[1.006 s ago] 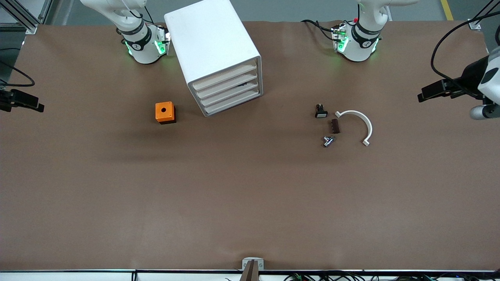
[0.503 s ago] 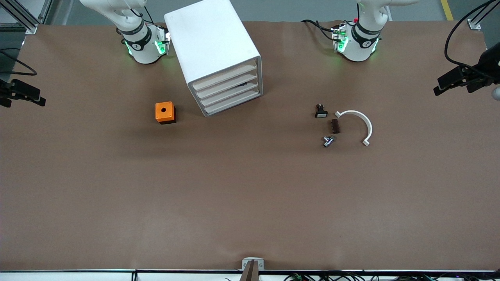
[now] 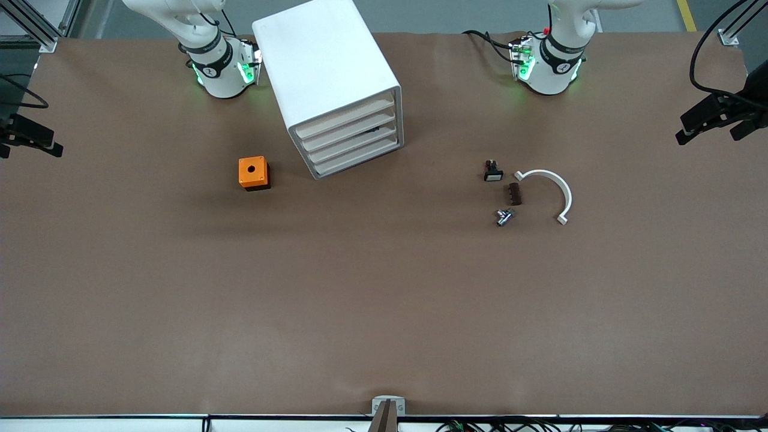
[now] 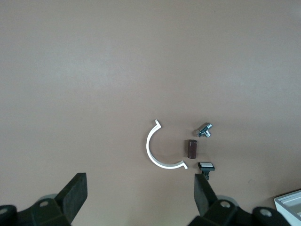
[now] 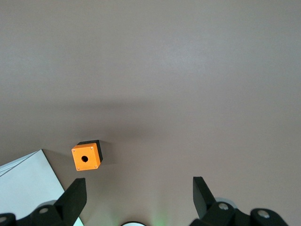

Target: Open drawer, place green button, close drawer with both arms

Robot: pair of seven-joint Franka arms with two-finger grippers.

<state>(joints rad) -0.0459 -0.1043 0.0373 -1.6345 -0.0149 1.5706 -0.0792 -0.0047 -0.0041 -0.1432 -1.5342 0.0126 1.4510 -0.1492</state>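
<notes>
Cabinet (image 3: 329, 84): all four drawers (image 3: 351, 140) shut.
Button: visible on table.
Left gripper (image 4: 141, 195): spread wide, empty, high over left arm's table end.
Right gripper (image 5: 140, 197): spread wide, empty, over right arm's end.
Orange box (image 3: 253, 173): beside cabinet.

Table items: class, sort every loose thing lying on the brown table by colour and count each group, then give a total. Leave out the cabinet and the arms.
Orange: 1, the cube
White: 1, the curved clip
Black with white face: 1
Brown: 1, the block
Silver: 1, the metal fitting
Total: 5

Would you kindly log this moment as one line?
drawer: shut | left gripper: open, high over table edge | right gripper: open, over table edge
</notes>
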